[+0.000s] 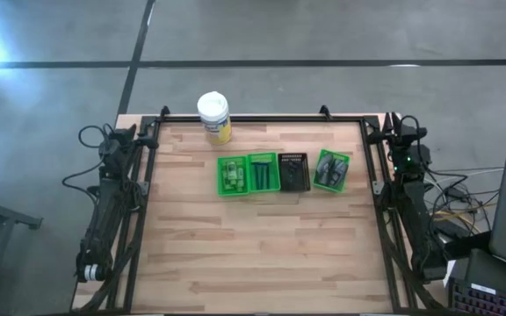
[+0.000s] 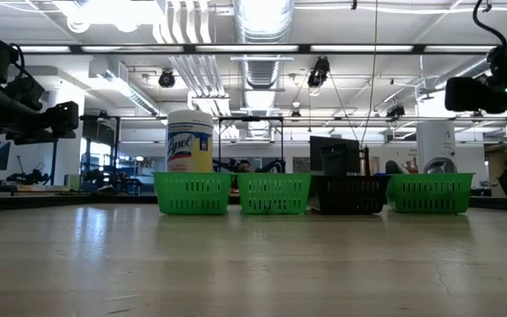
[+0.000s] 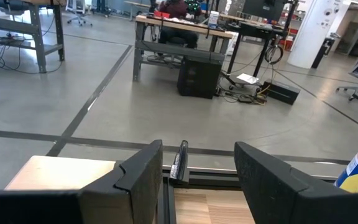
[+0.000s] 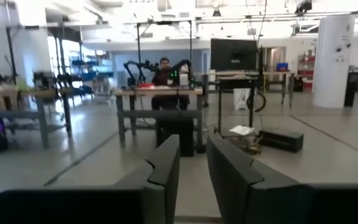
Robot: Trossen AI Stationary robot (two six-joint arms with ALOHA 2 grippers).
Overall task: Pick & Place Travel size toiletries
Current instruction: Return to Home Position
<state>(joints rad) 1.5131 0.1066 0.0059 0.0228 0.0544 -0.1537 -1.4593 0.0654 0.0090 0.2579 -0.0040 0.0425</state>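
Note:
The travel size toiletries lie in a row of small trays at the table's middle. Bright green little bottles [image 1: 231, 175] fill the leftmost green tray. Dark tubes [image 1: 262, 173] lie in the second green tray, and more dark tubes [image 1: 330, 168] in the rightmost green tray. What the black tray [image 1: 293, 171] holds is too dark to make out. My left gripper [image 3: 199, 177] is open at the table's far left corner. My right gripper [image 4: 193, 168] is open with a narrower gap at the far right corner. Both are far from the trays.
A big white-lidded jar with a yellow label [image 1: 214, 117] stands near the far edge, behind the leftmost tray. A dark frame rail [image 1: 262, 118] runs around the table. In the low view the trays [image 2: 274, 194] stand side by side, with bare wood on the near half of the table [image 1: 262, 254].

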